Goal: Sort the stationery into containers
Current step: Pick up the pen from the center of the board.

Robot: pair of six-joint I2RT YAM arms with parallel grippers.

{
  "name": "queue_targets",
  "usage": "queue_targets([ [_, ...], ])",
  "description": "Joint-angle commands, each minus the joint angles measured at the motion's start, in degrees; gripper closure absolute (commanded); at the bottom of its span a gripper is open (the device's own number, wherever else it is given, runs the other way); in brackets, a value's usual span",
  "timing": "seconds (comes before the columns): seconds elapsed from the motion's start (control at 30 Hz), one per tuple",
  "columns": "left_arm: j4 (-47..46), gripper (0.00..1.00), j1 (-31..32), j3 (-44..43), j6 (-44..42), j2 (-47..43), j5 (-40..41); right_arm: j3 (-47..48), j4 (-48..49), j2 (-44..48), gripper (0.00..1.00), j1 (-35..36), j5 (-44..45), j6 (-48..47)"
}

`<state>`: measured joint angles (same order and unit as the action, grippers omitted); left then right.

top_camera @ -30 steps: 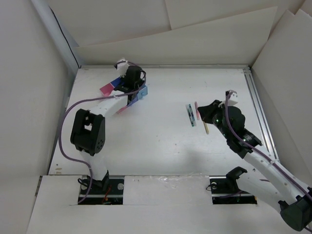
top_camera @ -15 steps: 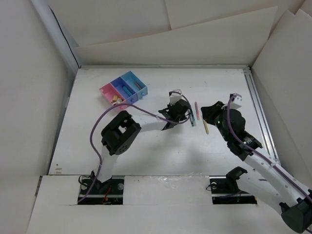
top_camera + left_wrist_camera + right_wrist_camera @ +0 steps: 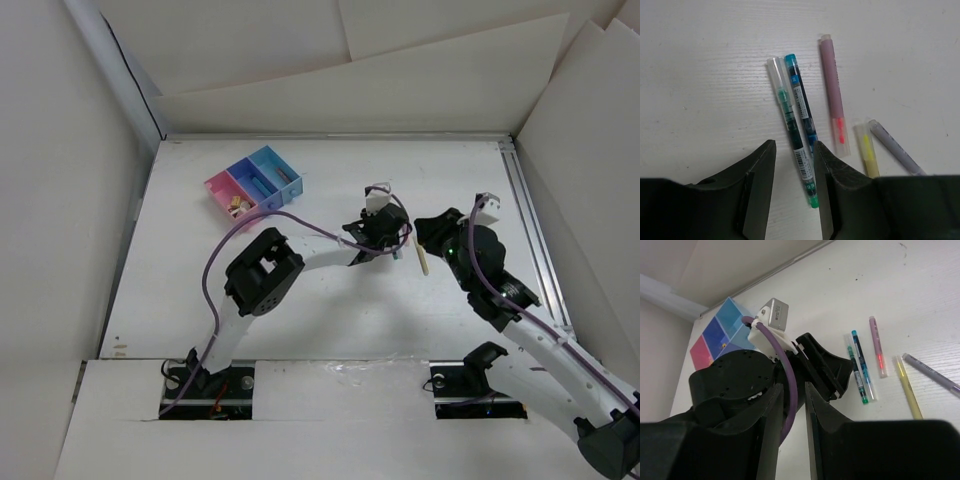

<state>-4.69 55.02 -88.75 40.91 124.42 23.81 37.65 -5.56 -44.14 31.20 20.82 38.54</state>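
The left gripper (image 3: 793, 160) stood narrowly parted, pinching nothing. The green pen (image 3: 790, 117) lay lengthwise, near end in its gap, clear cap pointing away and slightly left. The blue pen (image 3: 801, 100) lay alongside it, on the right. The right gripper (image 3: 793, 395) was narrowly parted and empty.

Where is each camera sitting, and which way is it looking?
Top external: high behind the arms, looking down on the table; the left arm and right arm both show, bases nearest.
Left wrist: on the left arm, looking down at five pens; its own fingers frame the bottom.
Right wrist: on the right arm, looking across the table toward the left arm and containers; its own fingers sit lowest.
Shared: both wrist views show the same pens, like the pink pen.
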Motion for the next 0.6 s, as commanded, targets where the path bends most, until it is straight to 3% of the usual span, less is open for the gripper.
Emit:
queue_targets([
  [0.0, 1.69, 0.67, -0.27, -2.13, 0.14, 0.91, 0.97, 0.06, 1.52, 1.16, 0.70, 0.35, 1.15, 0.30],
  [0.57, 4.77, 0.67, 0.87, -6.61, 0.67, 6.27, 2.99, -1.00, 0.47, 6.44, 0.67, 0.35, 2.83, 1.36],
])
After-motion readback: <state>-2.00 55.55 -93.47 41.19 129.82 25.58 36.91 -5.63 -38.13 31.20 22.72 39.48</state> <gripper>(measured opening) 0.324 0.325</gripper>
